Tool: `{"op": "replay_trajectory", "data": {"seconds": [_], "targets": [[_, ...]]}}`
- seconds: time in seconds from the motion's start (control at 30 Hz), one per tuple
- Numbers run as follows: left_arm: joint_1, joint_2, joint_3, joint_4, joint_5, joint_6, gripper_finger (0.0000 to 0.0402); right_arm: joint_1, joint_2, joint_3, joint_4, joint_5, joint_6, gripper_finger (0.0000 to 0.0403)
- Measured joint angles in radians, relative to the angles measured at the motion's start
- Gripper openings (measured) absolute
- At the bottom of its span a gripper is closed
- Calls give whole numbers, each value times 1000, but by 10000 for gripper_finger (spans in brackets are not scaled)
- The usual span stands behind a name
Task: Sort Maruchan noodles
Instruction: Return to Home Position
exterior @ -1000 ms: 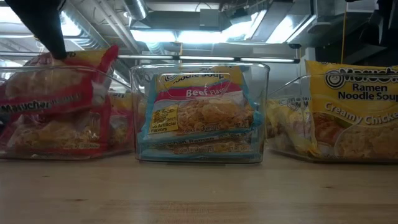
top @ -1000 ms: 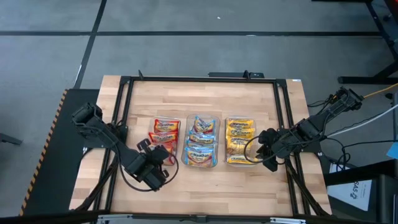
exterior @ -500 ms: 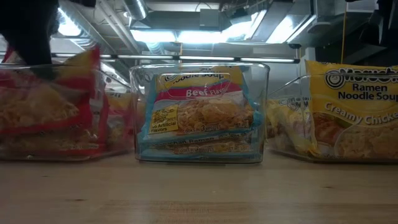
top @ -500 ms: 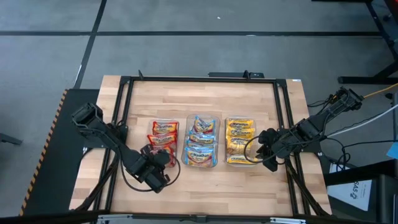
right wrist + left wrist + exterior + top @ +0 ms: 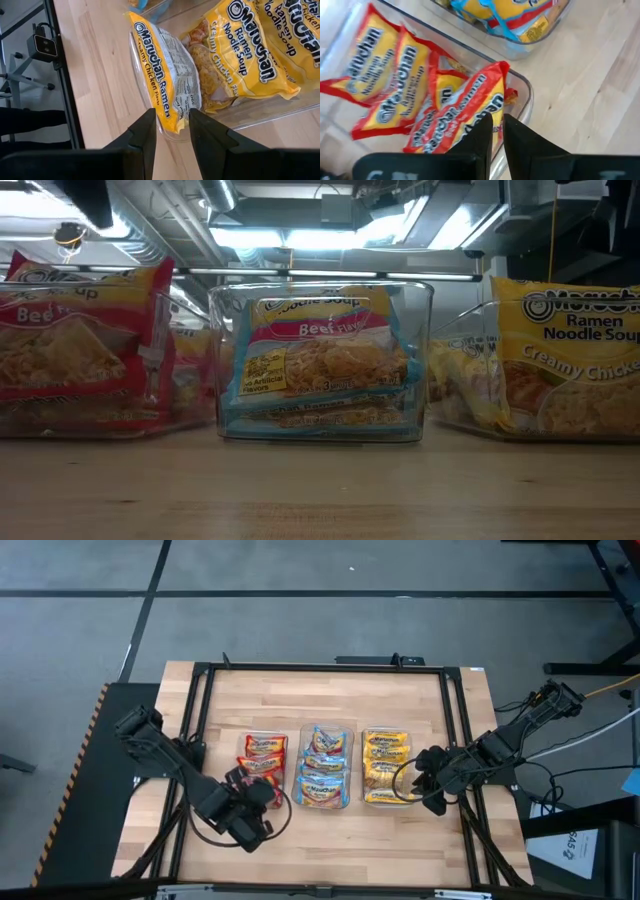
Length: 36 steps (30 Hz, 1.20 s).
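**Left tool** (image 5: 498,120): fingers drawn together to a narrow slit, with nothing between them. It hangs above one corner of the left tub (image 5: 524,92), a clear plastic container on the wooden tabletop (image 5: 590,85). Beneath it, the red packets (image 5: 452,117) lie inside this tub, overlapping and tilted. The nearest leans against the tub's rounded corner.

**Right tool** (image 5: 171,116): fingers slightly parted and empty. It sits at the outer side of the right tub (image 5: 280,107), well above its rim. The yellow packets (image 5: 235,55), marked "Creamy Chicken", fill this tub. One stands on edge against the curved wall directly below the fingers, and the others lie flat beside it.

**Middle tub** (image 5: 425,360): it stands between the other two, close to each. It holds the blue-trimmed packets (image 5: 320,360), marked "Beef", stacked and leaning against its front wall.

In the high view the three tubs form a row across the middle of the tabletop, red on the left, blue-trimmed in the centre, yellow on the right. No packet lies outside a tub.
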Motion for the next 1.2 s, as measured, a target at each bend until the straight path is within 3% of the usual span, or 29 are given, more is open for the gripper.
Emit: {"op": "replay_trajectory", "data": {"seconds": [0.17,0.27,0.37,0.53,0.67,0.93,1.07,1.2], "targets": [[6,0,100,-13,15,28,35,0,0,0,63,25,-2,115],[-6,0,184,-94,-10,159,35,0,-17,25,155,-30,-151,115],[-34,-35,228,-255,-54,249,34,1,-55,73,179,46,-294,115],[-85,-191,79,-267,-116,235,18,0,-172,52,170,291,-366,115],[-94,-328,-38,-273,-126,135,2,0,-239,30,166,450,-237,115],[-88,-452,-105,-268,-117,113,5,0,-259,28,191,452,-27,115],[-88,-459,-105,-266,-113,113,6,0,-220,-18,213,515,-335,115],[-89,-458,-105,-265,-113,113,6,-1,-234,-197,404,506,-430,115]]}}
